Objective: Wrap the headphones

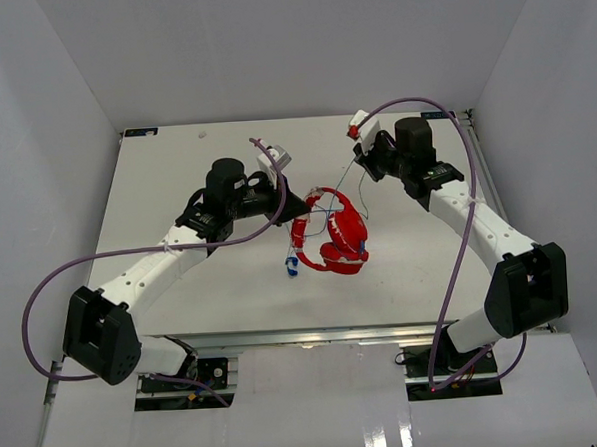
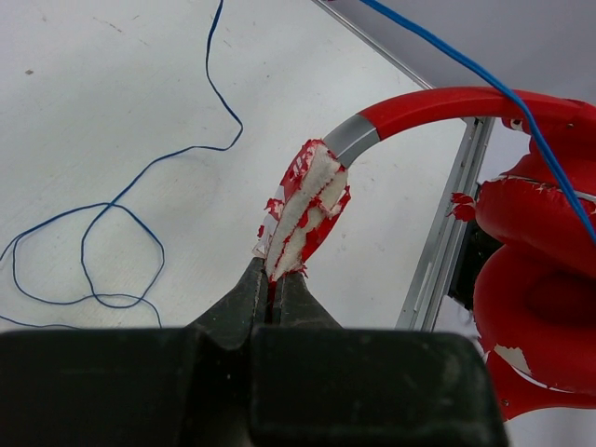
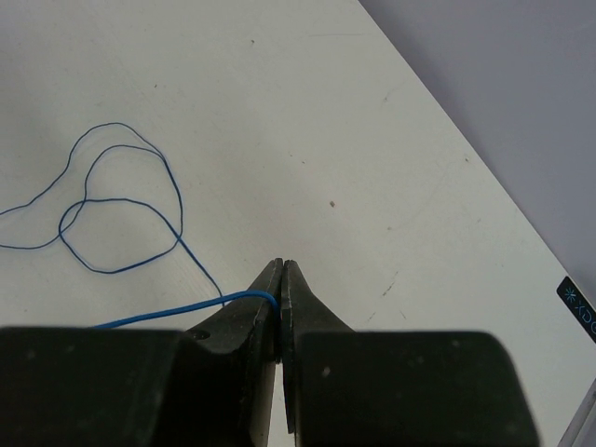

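The red headphones (image 1: 337,239) hang over the table's middle, earcups toward the front. My left gripper (image 1: 294,206) is shut on the worn white-and-red padding of the headband (image 2: 305,212); the earcups (image 2: 540,279) hang at the right of the left wrist view. The thin blue cord (image 1: 339,186) runs up from the headphones to my right gripper (image 1: 361,172), which is shut on the cord (image 3: 177,315). Loose cord loops (image 3: 112,214) lie on the table beyond it. A small blue plug piece (image 1: 292,265) lies on the table at the headphones' left.
White tabletop (image 1: 176,180) inside grey walls. The metal rail of the table's edge (image 2: 447,233) runs close behind the headphones in the left wrist view. Thick purple robot cables (image 1: 130,252) arch over both arms. A label (image 3: 579,305) marks the table's corner.
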Controlling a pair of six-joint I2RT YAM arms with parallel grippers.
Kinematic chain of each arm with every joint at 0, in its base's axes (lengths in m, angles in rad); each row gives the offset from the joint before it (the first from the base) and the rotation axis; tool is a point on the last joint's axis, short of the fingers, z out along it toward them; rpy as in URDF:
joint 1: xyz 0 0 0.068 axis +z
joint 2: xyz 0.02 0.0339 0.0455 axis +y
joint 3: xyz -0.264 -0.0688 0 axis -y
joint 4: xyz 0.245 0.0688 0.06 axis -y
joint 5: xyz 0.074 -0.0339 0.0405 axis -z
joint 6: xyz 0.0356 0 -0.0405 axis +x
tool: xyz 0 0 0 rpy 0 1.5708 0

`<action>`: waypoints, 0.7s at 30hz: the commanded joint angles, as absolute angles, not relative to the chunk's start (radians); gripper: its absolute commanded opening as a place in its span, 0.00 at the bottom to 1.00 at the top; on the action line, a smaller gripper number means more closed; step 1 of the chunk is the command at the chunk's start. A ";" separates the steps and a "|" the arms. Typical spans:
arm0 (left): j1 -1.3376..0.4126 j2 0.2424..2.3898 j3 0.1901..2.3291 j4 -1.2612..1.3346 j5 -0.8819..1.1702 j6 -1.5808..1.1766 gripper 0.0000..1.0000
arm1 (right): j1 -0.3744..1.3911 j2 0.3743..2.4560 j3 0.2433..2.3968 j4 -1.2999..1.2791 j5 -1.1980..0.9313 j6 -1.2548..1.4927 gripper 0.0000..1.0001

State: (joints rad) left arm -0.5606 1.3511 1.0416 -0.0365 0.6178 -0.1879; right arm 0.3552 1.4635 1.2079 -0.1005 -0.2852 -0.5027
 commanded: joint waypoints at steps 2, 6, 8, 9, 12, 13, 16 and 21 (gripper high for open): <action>-0.569 1.275 1.077 0.012 0.655 -0.205 0.00 | 0.321 1.468 1.237 -0.046 -0.271 -0.453 0.08; -0.569 1.253 1.084 0.016 0.620 -0.218 0.00 | 0.303 1.470 1.221 -0.045 -0.319 -0.426 0.08; -0.569 1.247 1.092 0.017 0.598 -0.228 0.00 | 0.294 1.465 1.207 -0.040 -0.371 -0.408 0.08; -0.569 1.244 1.098 0.016 0.582 -0.237 0.00 | 0.288 1.462 1.199 -0.033 -0.416 -0.400 0.08; -0.569 1.241 1.120 0.012 0.535 -0.271 0.00 | 0.277 1.451 1.145 0.010 -0.595 -0.355 0.08; -0.569 1.243 1.140 0.007 0.508 -0.286 0.00 | 0.276 1.447 1.125 0.033 -0.660 -0.339 0.08; -0.569 1.250 1.185 -0.019 0.458 -0.326 0.00 | 0.278 1.437 1.065 0.123 -0.828 -0.253 0.08; -0.574 1.265 1.270 -0.088 0.417 -0.384 0.00 | 0.278 1.446 1.013 0.290 -1.014 -0.098 0.08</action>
State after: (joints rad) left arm -0.5652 1.3041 1.1692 -0.0756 0.4607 -0.2878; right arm 0.2764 1.4631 1.0267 0.0872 -0.7791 -0.2602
